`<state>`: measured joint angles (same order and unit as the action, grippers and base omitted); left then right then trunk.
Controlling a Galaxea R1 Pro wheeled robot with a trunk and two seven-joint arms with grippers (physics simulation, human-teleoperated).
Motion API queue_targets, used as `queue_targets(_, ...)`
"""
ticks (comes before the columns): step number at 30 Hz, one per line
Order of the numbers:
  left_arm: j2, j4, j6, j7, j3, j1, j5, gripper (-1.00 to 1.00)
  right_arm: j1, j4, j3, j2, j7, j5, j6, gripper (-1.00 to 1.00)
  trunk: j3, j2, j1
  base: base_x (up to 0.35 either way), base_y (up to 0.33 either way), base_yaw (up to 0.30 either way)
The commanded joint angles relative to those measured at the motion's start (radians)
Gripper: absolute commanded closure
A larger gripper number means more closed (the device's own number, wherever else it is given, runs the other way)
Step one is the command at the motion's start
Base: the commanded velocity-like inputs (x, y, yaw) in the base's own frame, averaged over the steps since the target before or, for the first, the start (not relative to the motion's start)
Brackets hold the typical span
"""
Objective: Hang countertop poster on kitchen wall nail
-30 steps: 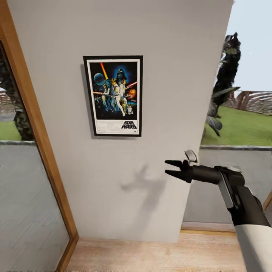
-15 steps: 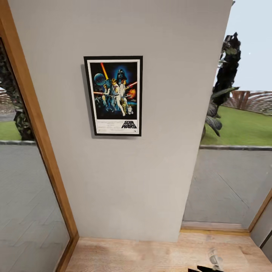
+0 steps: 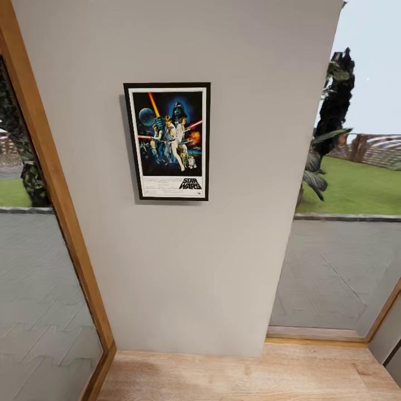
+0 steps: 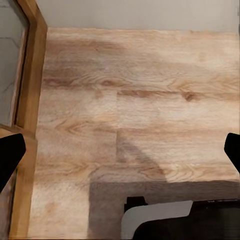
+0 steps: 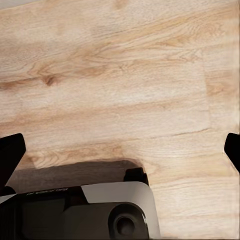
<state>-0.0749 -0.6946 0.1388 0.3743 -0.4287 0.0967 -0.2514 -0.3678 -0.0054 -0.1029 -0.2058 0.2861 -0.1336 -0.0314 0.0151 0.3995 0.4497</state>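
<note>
Hanging upright on the plain light-grey wall (image 3: 234,167), the poster (image 3: 167,142) sits flat against it w/ thin black frame, white border, colourful figures on dark blue and the black logo at the bottom; a soft shadow edges its left side and underside. No gripper touches it. The nail holding it can't be made out, hidden behind the frame.

Left of the wall runs a wood-coloured door frame (image 3: 55,200) w/ glass beside it; right of the wall a window opening (image 3: 351,184) shows grass, a dark tree and grey paving. Below the wall lies the pale wooden floor (image 3: 234,376).

Left gripper (image 4: 120,150): both black fingertips (image 4: 10,157) at opposite edges of the wrist view, jaws wide apart, nothing between them but floor planks. Beyond the jaws, the floor meets the grey wall base; next to one fingertip stands the door frame. Part of the robot's own grey and black base (image 4: 175,220) shows near the wrist.

Right gripper (image 5: 120,150): fingertips (image 5: 10,155) likewise far apart, empty, w/ floorboards between the jaws and the robot's base on the near side.
</note>
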Motion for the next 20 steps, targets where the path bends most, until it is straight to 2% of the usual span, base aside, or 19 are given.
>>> queue_targets(1, 0.001, -0.001, 0.005, 0.005, -0.005, 0.0, -0.02, -1.0, 0.0, 0.002, -0.008, 0.0, 0.003, -0.004, -0.002, -1.0, 0.0, 0.0, 0.0, 0.0, 0.0, 0.0)
queue_targets(7, 0.003, 0.001, 0.005, 0.005, -0.005, 0.0, -0.043, -1.0, 0.0, 0.028, -0.008, 0.002, -0.004, -0.005, -0.002, -1.0, 0.0, 0.0, 0.0, 0.0, 0.0, 0.0)
queue_targets(20, 0.004, 0.001, 0.005, 0.005, -0.005, 0.0, -0.046, -1.0, 0.0, 0.056, -0.008, 0.002, -0.005, -0.005, -0.002, -1.0, 0.0, 0.0, 0.0, 0.0, 0.0, 0.0)
